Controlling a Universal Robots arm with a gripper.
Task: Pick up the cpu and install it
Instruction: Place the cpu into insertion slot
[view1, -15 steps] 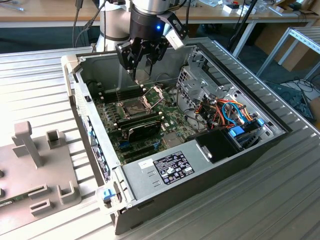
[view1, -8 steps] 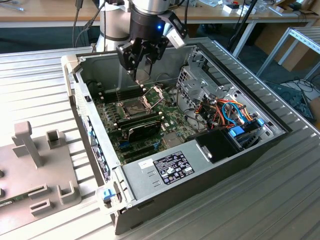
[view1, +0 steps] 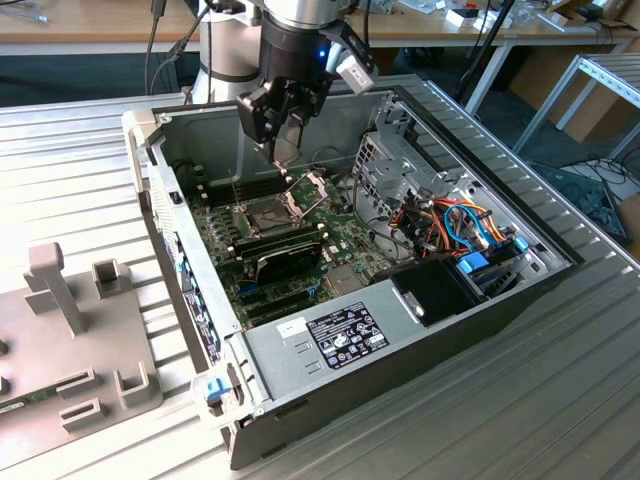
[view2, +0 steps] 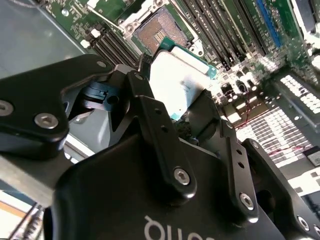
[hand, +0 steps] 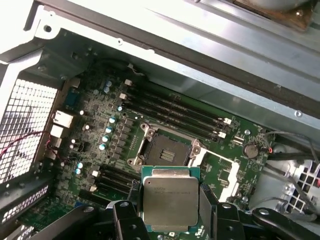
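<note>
End effector (view1: 284, 146) is clamping the cpu (hand: 170, 197) by two opposite edges, holding it in the air over the motherboard (hand: 95, 125), close to but not yet over the open socket (hand: 167, 150) in the first wrist view. The placing step is likely calling for squaring the chip's edges to the socket and keeping it level, since any tilt is risking bent contacts.

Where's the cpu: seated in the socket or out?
Out. The cpu is clamped in the hand above the motherboard; the socket sits empty, contacts exposed.
</note>
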